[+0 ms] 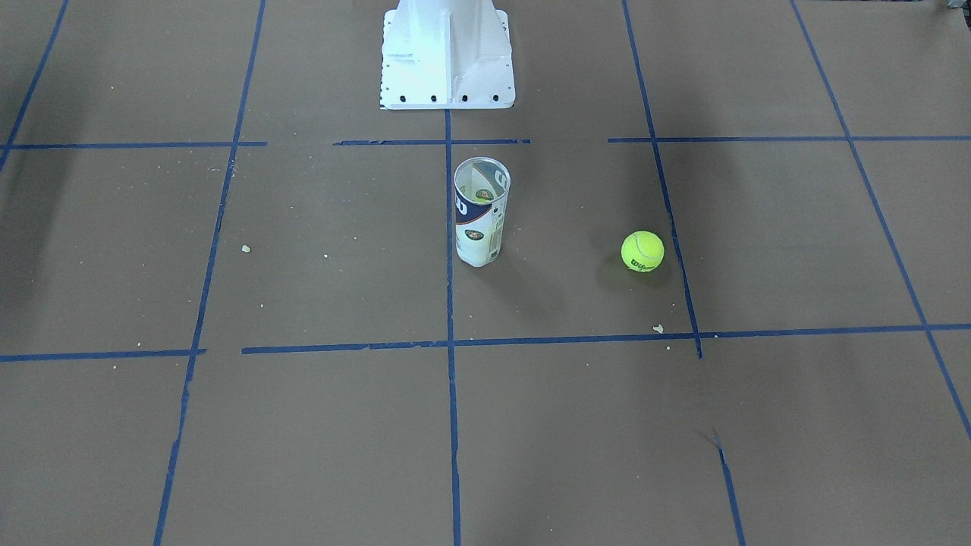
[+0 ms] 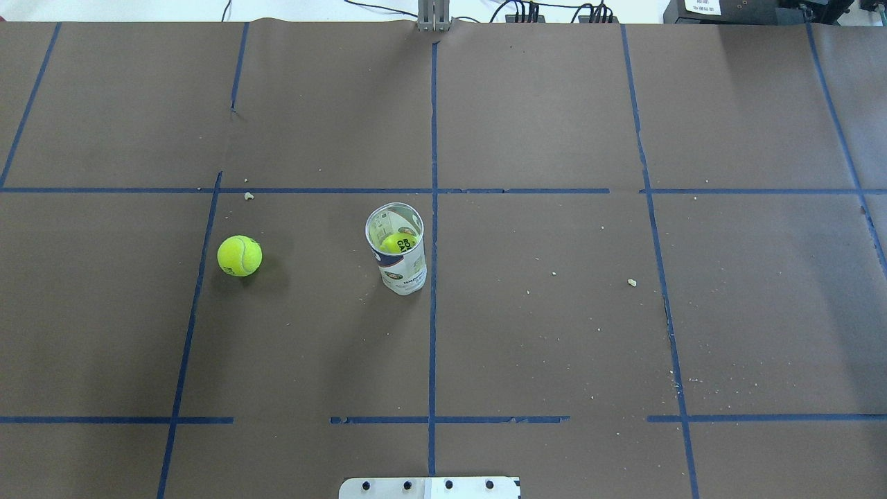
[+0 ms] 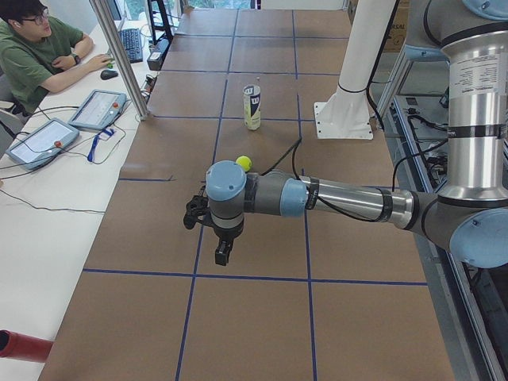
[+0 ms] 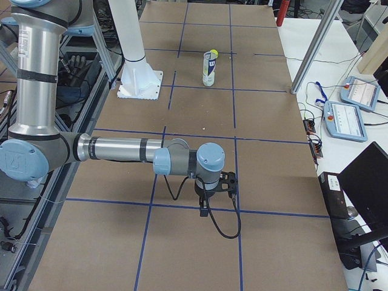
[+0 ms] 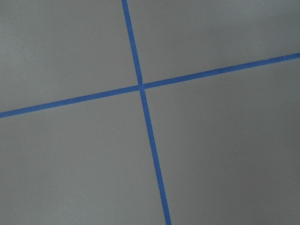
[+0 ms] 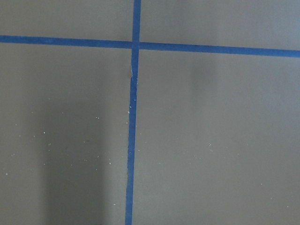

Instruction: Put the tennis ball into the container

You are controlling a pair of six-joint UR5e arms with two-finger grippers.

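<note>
A bright yellow-green tennis ball (image 2: 239,256) (image 1: 642,251) lies on the brown table, on my left side. The container (image 2: 398,253) (image 1: 479,220), a clear can with a white and dark-blue label, stands upright near the table's middle with its top open. Something yellow-green (image 2: 399,242) shows inside it. Both arms hang over the table's ends, far from ball and can. My left gripper (image 3: 196,213) shows only in the exterior left view and my right gripper (image 4: 227,182) only in the exterior right view, so I cannot tell whether either is open or shut. Both wrist views show bare table and blue tape.
Blue tape lines (image 2: 434,208) split the brown table into squares. A white post (image 1: 447,57) stands behind the can. An operator (image 3: 36,55) sits at a side desk with tablets (image 3: 99,107). A metal post (image 3: 119,59) stands at the table's edge.
</note>
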